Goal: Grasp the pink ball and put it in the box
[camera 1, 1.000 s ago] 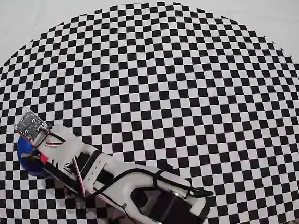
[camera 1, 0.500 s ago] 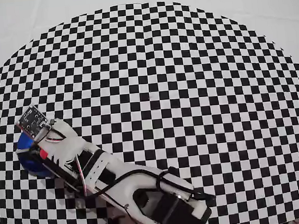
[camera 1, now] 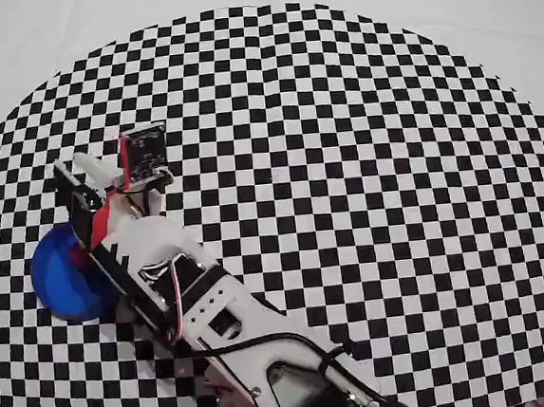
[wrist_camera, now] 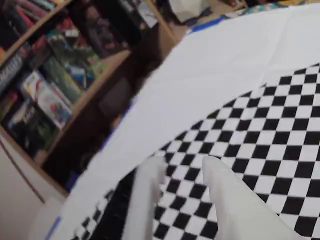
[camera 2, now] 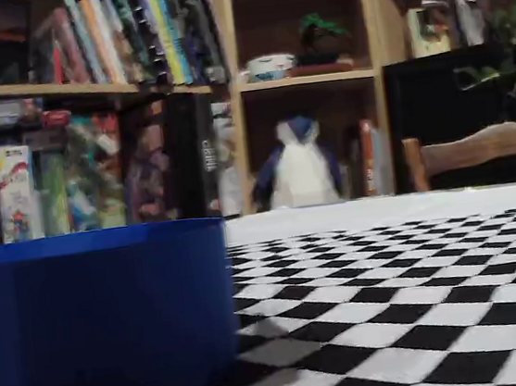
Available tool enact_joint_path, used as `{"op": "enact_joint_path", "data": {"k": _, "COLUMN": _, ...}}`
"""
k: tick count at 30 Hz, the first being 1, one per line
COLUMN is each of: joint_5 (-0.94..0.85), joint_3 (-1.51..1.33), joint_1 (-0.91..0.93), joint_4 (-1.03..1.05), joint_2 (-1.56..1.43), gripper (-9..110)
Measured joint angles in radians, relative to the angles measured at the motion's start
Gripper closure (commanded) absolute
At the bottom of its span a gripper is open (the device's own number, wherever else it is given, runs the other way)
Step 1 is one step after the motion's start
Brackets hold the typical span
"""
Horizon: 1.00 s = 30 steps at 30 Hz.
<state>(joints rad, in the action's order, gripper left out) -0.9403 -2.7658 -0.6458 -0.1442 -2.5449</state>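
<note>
I'm seeing the gripper mostly closed and empty over the checkered cloth, just beyond the blue box in the overhead view. The pink ball is partly showing inside the box, and I'm risking the arm knocking the box.

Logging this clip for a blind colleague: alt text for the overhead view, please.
A white robot arm reaches up-left across a checkered cloth, partly covering a round blue box at its left. A pink ball is partly visible in the box.
</note>
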Motion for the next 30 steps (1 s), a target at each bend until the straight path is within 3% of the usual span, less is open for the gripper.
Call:
{"op": "enact_joint_path", "data": {"k": 6, "joint_5": 0.344, "joint_3": -0.012, "joint_1": 0.210, "joint_4": 0.040, "joint_2": -0.078, "gripper": 101}}
{"op": "enact_joint_path", "data": {"k": 11, "joint_5": 0.503, "joint_3": -0.112, "joint_1": 0.399, "joint_4": 0.169, "joint_2": -0.204, "gripper": 101}}
{"op": "enact_joint_path", "data": {"k": 17, "joint_5": 0.611, "joint_3": -0.252, "joint_1": 0.566, "joint_4": 0.351, "joint_2": -0.383, "gripper": 101}}
{"op": "enact_joint_path", "data": {"k": 30, "joint_5": 0.696, "joint_3": -0.316, "joint_1": 0.584, "joint_4": 0.686, "joint_2": -0.653, "gripper": 101}}
